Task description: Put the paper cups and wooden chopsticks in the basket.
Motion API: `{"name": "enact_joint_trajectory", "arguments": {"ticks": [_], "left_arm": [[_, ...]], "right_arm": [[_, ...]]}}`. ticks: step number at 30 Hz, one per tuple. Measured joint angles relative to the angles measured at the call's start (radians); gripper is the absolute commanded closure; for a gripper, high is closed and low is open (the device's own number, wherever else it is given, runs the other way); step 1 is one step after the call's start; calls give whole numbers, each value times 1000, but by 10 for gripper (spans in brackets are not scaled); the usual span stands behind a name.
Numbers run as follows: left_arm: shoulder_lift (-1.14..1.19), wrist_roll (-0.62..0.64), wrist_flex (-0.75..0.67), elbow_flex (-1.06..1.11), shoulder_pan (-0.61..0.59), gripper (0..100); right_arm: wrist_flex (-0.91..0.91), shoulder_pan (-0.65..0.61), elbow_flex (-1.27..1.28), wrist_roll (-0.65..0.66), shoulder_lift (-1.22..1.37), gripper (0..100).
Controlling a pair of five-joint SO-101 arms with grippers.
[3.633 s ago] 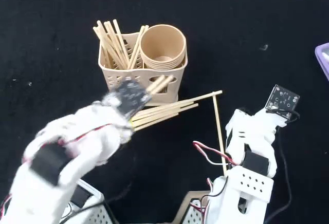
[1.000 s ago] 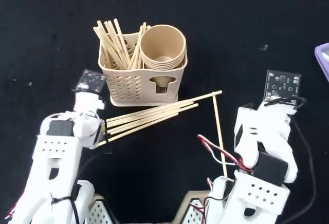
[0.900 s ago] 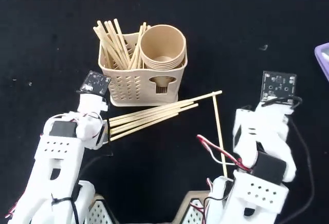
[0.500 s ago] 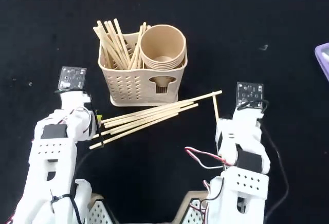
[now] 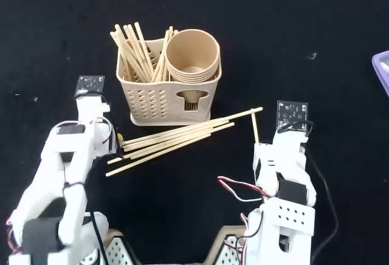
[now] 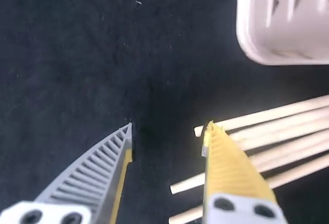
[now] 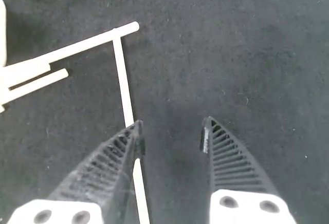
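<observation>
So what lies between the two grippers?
Loose chopsticks, a bundle plus one lying crosswise, stretch between the left gripper and the right gripper; the high view shows it.

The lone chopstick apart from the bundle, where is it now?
In the high view the lone chopstick lies right of the basket, nearer the arms, its far end meeting the loose bundle, its near part under the right gripper.

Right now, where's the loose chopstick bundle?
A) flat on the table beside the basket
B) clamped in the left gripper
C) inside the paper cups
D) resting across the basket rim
A: the chopstick bundle lies flat on the table, beside the basket.
</observation>
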Motion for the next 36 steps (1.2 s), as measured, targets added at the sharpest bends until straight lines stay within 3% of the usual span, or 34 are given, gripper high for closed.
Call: {"name": "enact_joint_trajectory", "arguments": {"ticks": [13, 19, 25, 36], "left_arm": [[57, 3, -9, -78, 0, 777], [80, 34, -78, -78, 2, 777], [137, 34, -83, -78, 51, 777], [32, -41, 98, -25, 98, 777]], "right_arm": [[0, 0, 0, 0, 0, 804], [0, 0, 0, 0, 0, 804], [0, 0, 0, 0, 0, 804], [0, 0, 9, 0, 0, 804]]}}
